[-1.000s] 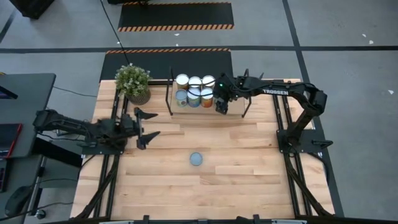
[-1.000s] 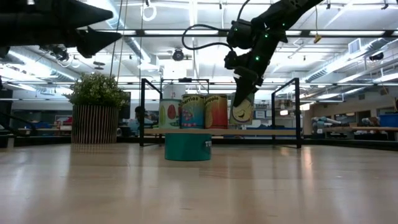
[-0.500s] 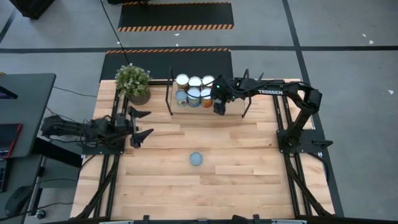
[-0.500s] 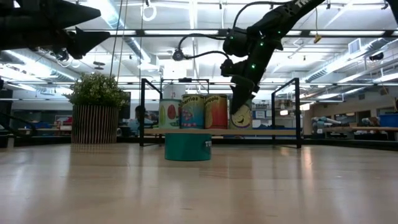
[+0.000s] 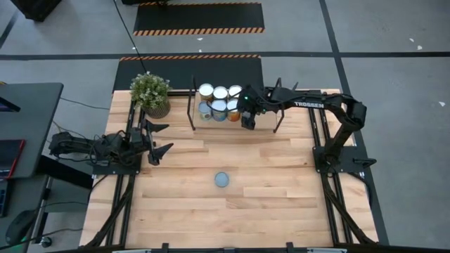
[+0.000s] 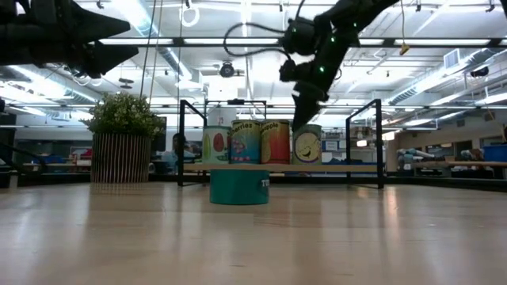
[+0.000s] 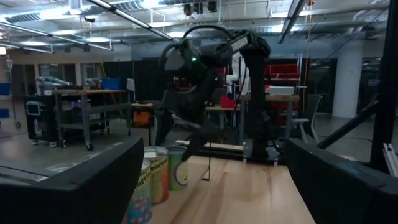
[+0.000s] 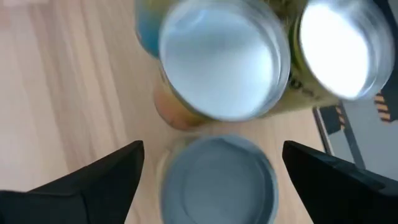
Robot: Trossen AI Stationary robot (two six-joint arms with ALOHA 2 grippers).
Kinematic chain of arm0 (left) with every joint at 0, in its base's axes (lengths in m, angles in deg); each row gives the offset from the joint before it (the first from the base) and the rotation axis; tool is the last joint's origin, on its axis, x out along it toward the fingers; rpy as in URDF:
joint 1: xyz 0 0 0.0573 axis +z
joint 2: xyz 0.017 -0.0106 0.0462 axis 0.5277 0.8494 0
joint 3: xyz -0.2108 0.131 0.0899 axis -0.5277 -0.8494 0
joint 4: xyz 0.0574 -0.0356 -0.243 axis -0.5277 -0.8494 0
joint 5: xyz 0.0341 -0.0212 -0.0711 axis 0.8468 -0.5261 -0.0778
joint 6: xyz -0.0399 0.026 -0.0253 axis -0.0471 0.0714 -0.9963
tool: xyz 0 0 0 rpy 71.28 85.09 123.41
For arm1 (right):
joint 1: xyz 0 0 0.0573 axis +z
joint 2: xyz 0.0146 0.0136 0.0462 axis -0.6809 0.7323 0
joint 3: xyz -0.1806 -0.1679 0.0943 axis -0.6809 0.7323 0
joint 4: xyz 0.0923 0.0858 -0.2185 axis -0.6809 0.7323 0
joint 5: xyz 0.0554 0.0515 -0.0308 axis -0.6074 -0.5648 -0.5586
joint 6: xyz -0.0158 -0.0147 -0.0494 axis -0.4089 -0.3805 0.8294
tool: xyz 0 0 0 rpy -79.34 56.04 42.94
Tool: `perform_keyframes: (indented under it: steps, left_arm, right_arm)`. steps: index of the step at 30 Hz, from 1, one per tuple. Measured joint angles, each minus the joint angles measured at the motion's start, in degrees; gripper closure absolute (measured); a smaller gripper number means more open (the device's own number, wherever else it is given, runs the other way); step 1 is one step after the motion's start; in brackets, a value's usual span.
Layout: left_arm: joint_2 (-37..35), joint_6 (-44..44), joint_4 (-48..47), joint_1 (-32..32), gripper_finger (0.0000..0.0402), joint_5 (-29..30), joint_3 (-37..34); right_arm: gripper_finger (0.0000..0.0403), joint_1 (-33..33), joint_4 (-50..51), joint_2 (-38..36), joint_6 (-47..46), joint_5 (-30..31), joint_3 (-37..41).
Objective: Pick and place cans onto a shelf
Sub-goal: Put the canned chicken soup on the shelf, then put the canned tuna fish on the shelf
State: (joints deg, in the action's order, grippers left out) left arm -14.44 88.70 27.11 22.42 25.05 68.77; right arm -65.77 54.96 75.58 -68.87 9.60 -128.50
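The right gripper [image 5: 247, 121] sits above the can at the right end of the front row [image 6: 307, 144], fingers spread wide with nothing between them. In the right wrist view its dark fingers [image 8: 93, 180] flank that can's grey top [image 8: 217, 177] without touching it.

The shelf [image 5: 261, 121] stands at the table's 12 o'clock edge. The cans [image 5: 220, 102] are grouped upright on it in close rows; in the low view four of them line the plank's front edge, touching or nearly so.

One teal can [image 5: 222, 180] stands alone on the table [image 5: 281, 204] near its centre, at 6 o'clock from the shelf and well apart from it.

The left gripper [image 5: 158, 140] hovers at the table's 9 o'clock side, fingers spread, empty. The potted plant [image 5: 150, 93] stands at 11 o'clock, just beside the shelf.
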Motion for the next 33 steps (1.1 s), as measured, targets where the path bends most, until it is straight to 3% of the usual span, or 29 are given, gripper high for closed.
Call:
perform_keyframes:
  steps: [8, 12, 18, 25, 33]
  left_arm:
    - [0.0, 2.5, 2.2, 0.0, 0.0010, 0.3, 0.0]
    - [0.0, 3.9, 5.2, 0.0, 0.0010, -0.4, 0.0]
    - [0.0, 4.6, 9.9, -0.1, 0.0010, -6.1, 0.0]
    - [-1.0, 3.3, 12.5, -0.1, 0.0010, -9.3, -0.1]
    - [-1.6, 3.4, 13.2, -0.1, 0.0010, -9.4, -0.1]
  right_arm:
    - [0.0012, 6.7, 3.3, -0.2, -4.8, -0.6, -5.9]
    - [0.0012, 13.2, -1.8, 0.3, -9.8, -4.7, -5.9]
    - [0.0012, 23.9, -12.4, 2.9, -15.8, -1.9, -3.3]
    - [0.0013, 32.6, -14.6, 11.6, -23.5, 0.5, -5.0]
    - [0.0015, 34.9, -1.7, 24.7, -17.9, -1.4, -20.4]
